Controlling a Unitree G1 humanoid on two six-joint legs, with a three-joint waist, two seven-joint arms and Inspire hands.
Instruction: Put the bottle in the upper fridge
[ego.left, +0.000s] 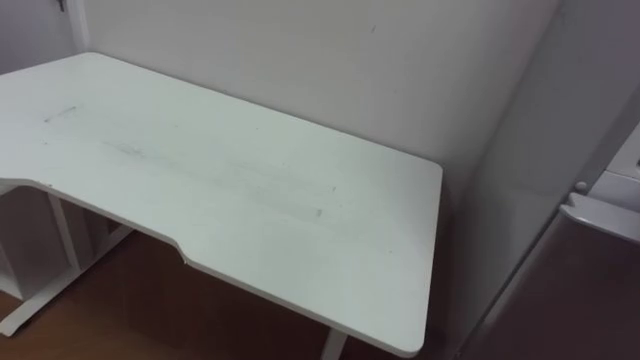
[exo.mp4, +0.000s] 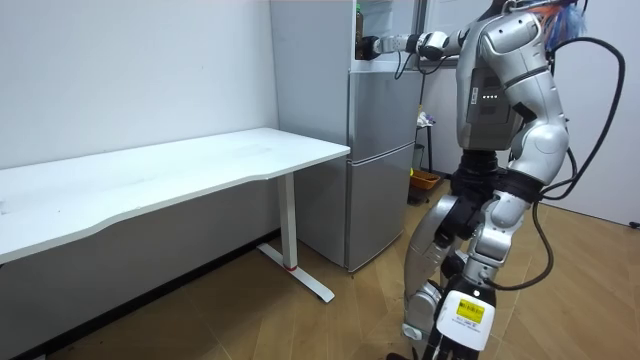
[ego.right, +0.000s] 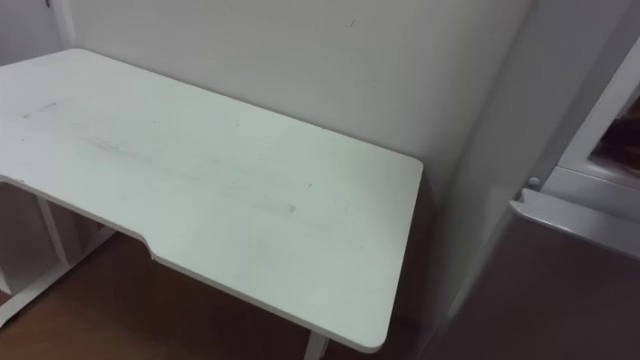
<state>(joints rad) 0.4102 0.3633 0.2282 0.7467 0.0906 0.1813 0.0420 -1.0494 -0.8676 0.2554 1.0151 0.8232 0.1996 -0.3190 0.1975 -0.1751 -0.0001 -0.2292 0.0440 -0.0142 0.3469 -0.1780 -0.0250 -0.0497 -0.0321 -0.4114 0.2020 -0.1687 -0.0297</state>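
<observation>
Where the white table (ego.left: 250, 200) ends, a fridge (exo.mp4: 380, 150) stands.

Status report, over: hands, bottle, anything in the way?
Right hand raised at the upper fridge opening. Bottle: cannot tell whether held. White table stands beside the fridge, apart from the arm.

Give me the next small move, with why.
Probably tilt the head up toward the upper fridge: the outstretched hand reaches that compartment in the room view, while the eye views look down at the white table. Whether the hand holds the bottle is unclear.
</observation>
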